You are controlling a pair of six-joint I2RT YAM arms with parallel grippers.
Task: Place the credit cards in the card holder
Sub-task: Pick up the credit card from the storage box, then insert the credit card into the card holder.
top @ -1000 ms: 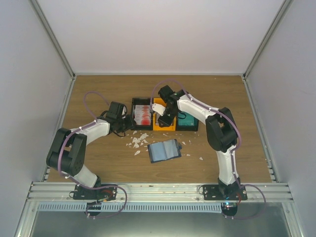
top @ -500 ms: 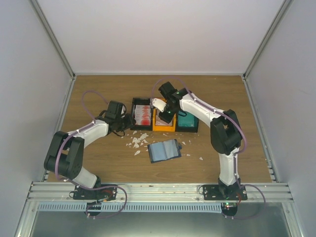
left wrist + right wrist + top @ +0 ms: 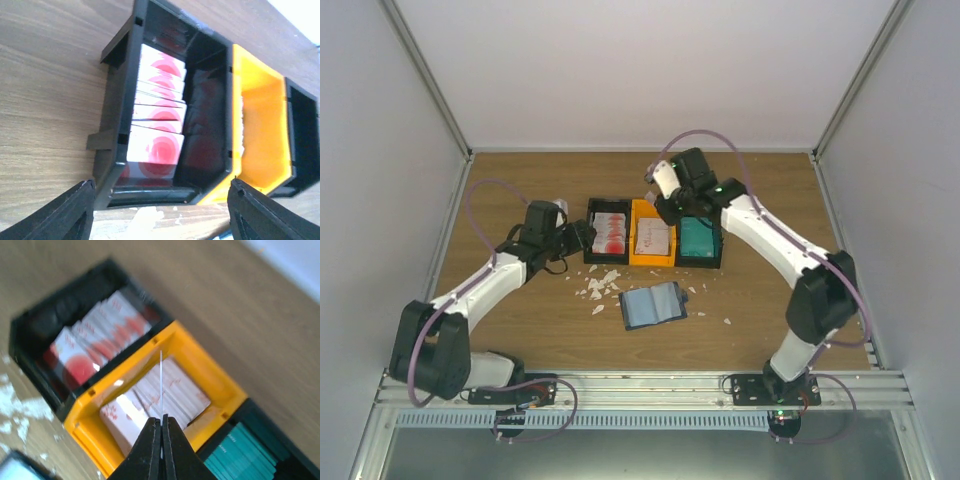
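- An orange plastic bin [image 3: 653,262] sits in the middle of the brown wooden table [image 3: 520,190]. A stack of white plastic cards with pink print [image 3: 652,238] lies inside it.
- A black plastic bin [image 3: 608,202] touches the left side of the orange bin. It holds white plastic cards with red circles [image 3: 160,150], which stand in a row, one behind the other.
- A second black bin [image 3: 700,263] touches the right side of the orange bin. It holds a stack of teal plastic cards [image 3: 697,238].
- The right gripper [image 3: 161,422] hangs over the orange bin. Its jaws are squeezed together on one thin white card [image 3: 161,380]. The card is seen from its edge, so it looks like a thin line. It sticks out past the fingertips, above the stack in the orange bin.
- The left gripper [image 3: 161,186] is left of the orange bin, just outside the bin with the red circle cards. Its jaws are wide apart and hold nothing.
- The dark blue folding wallet [image 3: 653,305] lies open and flat on the table. It is in front of the orange bin, nearer to the arm bases, and does not touch it. Its lighter inside faces up.
- Small white paper scraps [image 3: 600,285] lie on the table in front of the orange bin and a bit to its left. A few more lie in front of it to the right, past the wallet.
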